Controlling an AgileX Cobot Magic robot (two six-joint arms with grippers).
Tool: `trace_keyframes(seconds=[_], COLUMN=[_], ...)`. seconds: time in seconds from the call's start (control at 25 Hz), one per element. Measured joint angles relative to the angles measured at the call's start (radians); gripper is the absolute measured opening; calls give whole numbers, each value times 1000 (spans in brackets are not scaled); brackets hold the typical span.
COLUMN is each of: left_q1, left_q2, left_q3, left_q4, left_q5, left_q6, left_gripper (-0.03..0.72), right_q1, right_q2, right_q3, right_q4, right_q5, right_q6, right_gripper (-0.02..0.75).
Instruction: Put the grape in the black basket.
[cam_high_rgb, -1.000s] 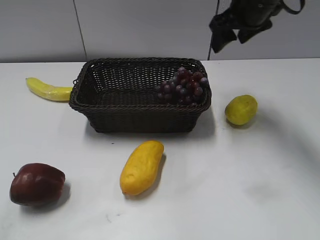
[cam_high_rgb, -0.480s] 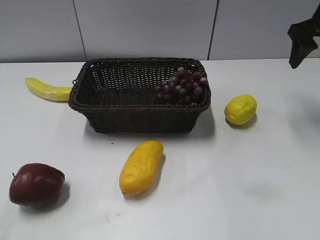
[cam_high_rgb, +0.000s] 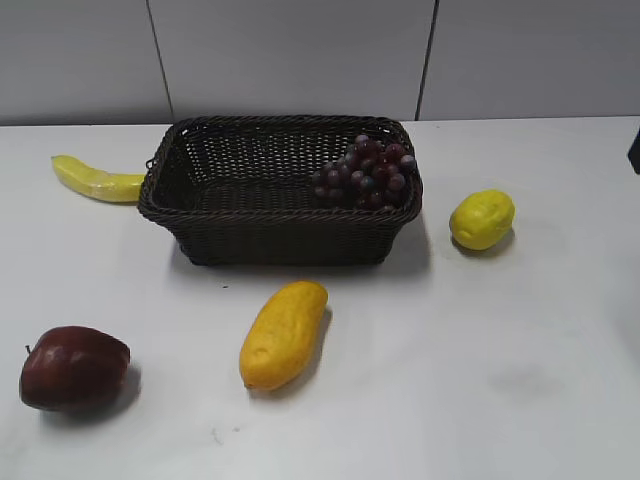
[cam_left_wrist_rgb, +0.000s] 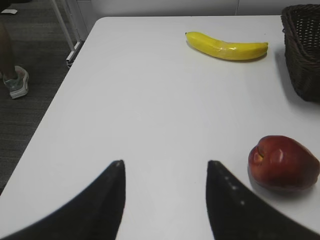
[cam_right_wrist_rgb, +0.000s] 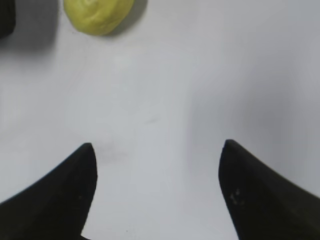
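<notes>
Now that the right arm has swung away out of the exterior view, the grape (cam_high_rgb: 366, 171) lies in the black basket's (cam_high_rgb: 280, 235) right end; both the right gripper (cam_right_wrist_rgb: 156, 150) and left gripper (cam_left_wrist_rgb: 165, 165) hang spread and empty, so the task looks done.

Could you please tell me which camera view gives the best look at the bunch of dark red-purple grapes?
The exterior view: the bunch of dark red-purple grapes lies fully visible in the right end of the dark woven wicker basket. The left wrist view shows only the basket's corner; the right wrist view shows no grapes.
</notes>
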Motion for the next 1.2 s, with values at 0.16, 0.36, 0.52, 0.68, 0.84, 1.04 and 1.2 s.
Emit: trace_keyframes(seconds=[0.16,0.36,0.52,0.68,0.84,1.04,1.2], left_q1=[0,0,0,0,0,0,0], left_q2=[0,0,0,0,0,0,0], left_q3=[0,0,0,0,0,0,0], left_q4=[0,0,0,0,0,0,0], left_q5=[0,0,0,0,0,0,0], left_q6=[0,0,0,0,0,0,0], left_gripper=[480,480,480,480,480,480,480], right_q1=[0,0,0,0,0,0,0], right_q2=[-198,-433,-617,-789,-953,-1137,-1269], right_q3=[216,456,602,726,766,773,773], right_q4=[3,3,3,3,3,7,8], right_q5=[-68,-137,-152,-149,-105,-96,-95], right_q6=[0,1,1,1,1,1,1], right_gripper=[573,573,573,573,573,573,573])
